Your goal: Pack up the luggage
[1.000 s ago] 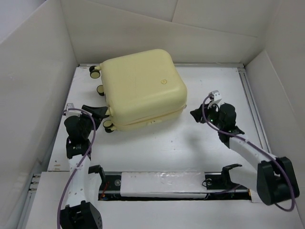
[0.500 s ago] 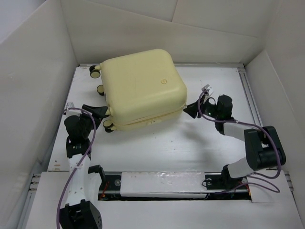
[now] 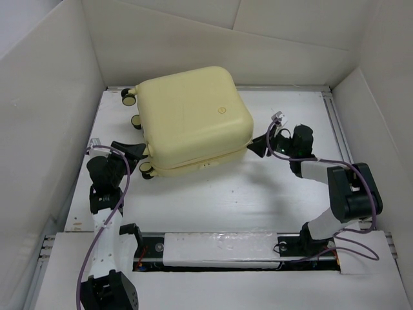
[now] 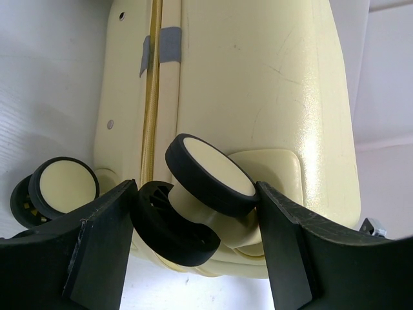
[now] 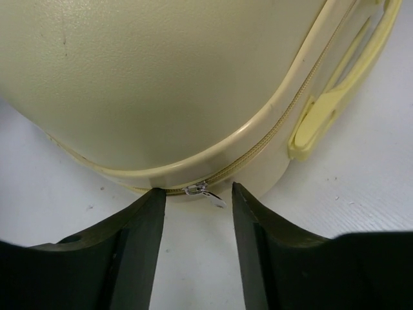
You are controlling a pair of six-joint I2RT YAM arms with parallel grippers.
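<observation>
Luggage (image 3: 193,119): zipper pull (image 5: 205,192) between right fingers (image 5: 139,239), wheel (image 4: 213,174) between left fingers (image 4: 103,245)

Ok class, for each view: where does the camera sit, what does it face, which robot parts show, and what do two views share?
Top: above, behind the arms, looking down on the table and luggage; both arms, left gripper, right gripper show.
Left wrist: on the left arm, facing the luggage's wheel end; its fingers flank a caster.
Right wrist: on the right arm, facing the zipper pull between its fingers.
Shared: top and left wrist both show that caster.
</observation>
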